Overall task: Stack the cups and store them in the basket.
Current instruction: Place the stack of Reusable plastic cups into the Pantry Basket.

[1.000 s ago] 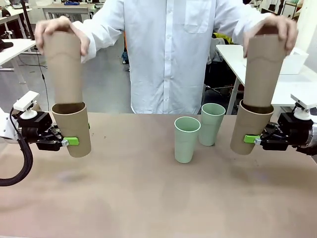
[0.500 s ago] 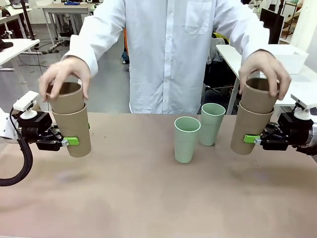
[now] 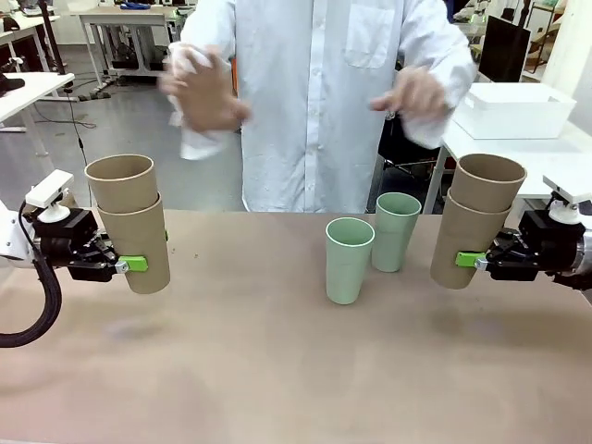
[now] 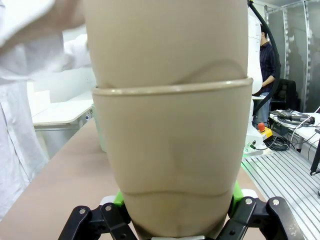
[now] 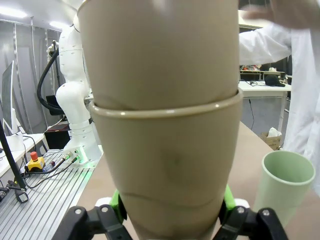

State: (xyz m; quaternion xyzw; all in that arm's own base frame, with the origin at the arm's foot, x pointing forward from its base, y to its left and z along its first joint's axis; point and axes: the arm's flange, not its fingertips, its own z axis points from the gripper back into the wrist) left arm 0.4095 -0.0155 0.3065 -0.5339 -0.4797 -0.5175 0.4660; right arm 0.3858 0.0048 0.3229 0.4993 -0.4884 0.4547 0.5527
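Two nested brown cup pairs in the grippers, two mint cups between them.

The brown surface point(image 3: 277, 379) fills the near half of the front view, and a person point(image 3: 319, 102) in a white coat stands at 12 o'clock behind it, both hands point(image 3: 205, 92) raised, blurred and apart from every cup. The white basket point(image 3: 513, 111) sits on a far table point(image 3: 532, 148) at 2 o'clock, well apart from the cups. At 9 o'clock the left brown pair point(image 3: 132, 227), one cup nested in another, leans slightly above the surface. The right brown pair point(image 3: 476, 222) does the same at 3 o'clock. Near the centre the nearer mint cup point(image 3: 349, 264) stands upright just beside the farther mint cup point(image 3: 396, 231) at its 1 o'clock. The left gripper point(image 3: 132, 264) is clenched round the lower cup of its pair. The right gripper point(image 3: 469, 260) clasps its lower cup likewise.
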